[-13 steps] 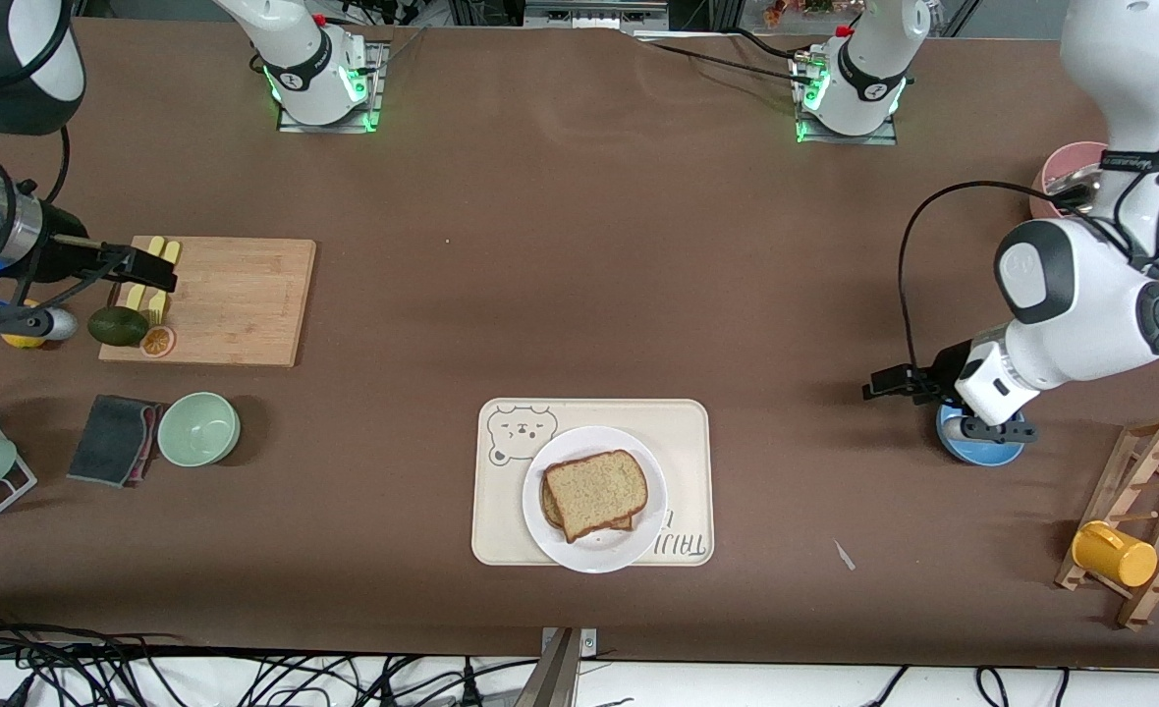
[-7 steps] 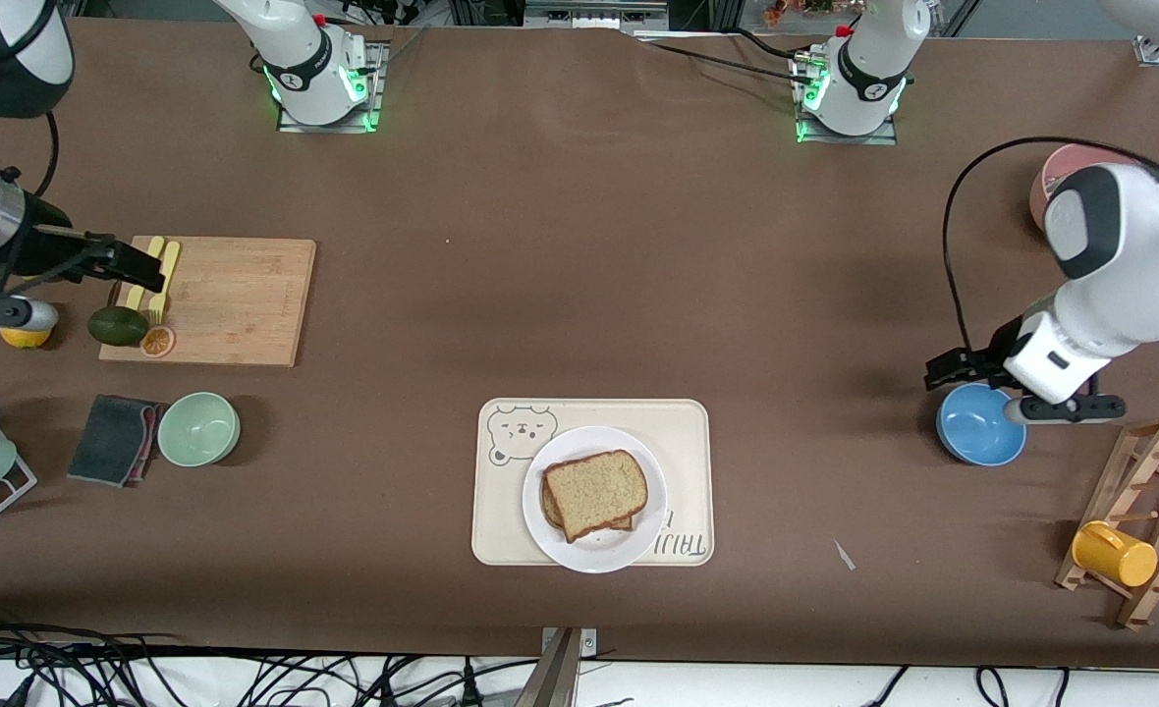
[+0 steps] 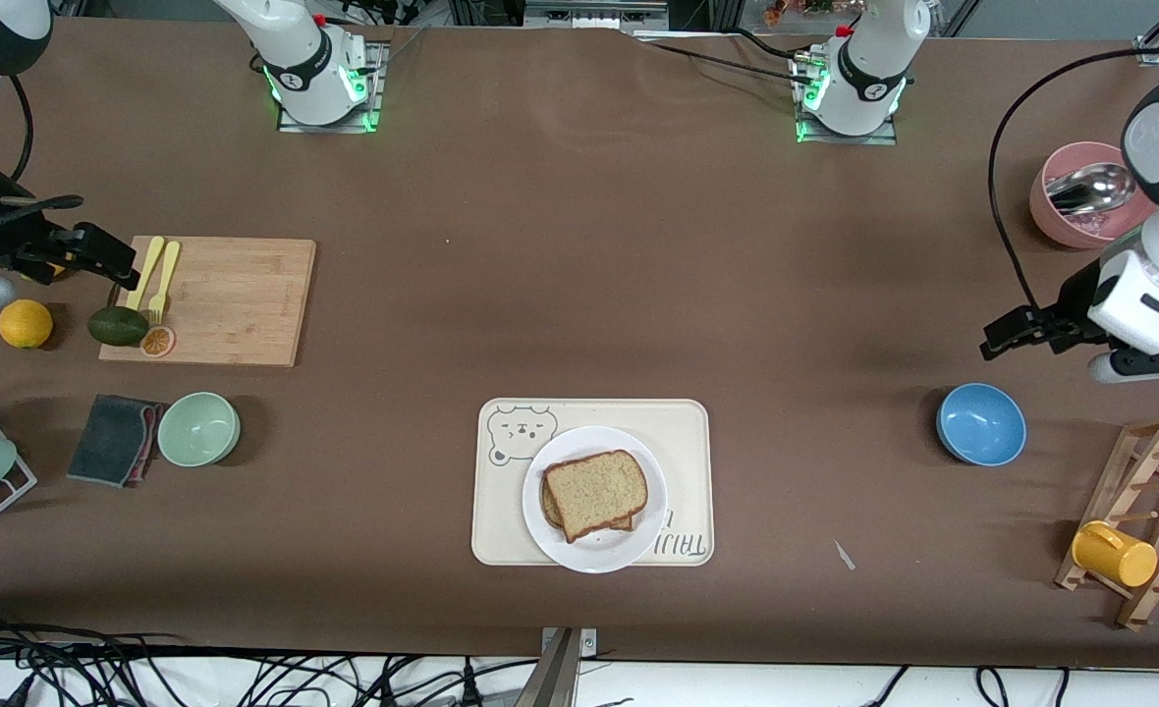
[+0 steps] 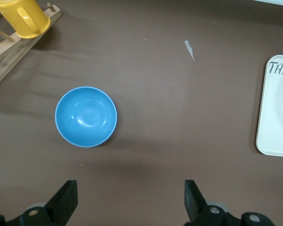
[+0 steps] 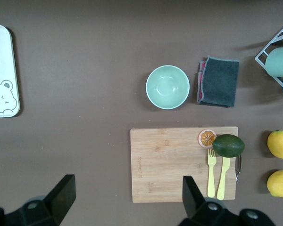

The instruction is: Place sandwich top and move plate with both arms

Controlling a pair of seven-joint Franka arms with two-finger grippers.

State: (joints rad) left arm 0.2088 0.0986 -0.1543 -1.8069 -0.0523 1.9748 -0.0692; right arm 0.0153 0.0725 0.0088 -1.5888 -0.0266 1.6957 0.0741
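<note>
Robot lab: bolted arm bases [image 3: 322, 74], loose cables [image 3: 147, 668].

My table [image 3: 579, 275] is one long brown top, evenly lit, with soft shadows. Black cables [image 3: 147, 673] tangle along its white edge nearest the front camera, and a metal frame [image 3: 589, 12] stands above the bases.

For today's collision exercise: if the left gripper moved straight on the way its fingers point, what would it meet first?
Most likely bare table. The left gripper points downward, open and empty; the blue bowl lies just off its line, so it would probably miss it, though depth is unclear.
</note>
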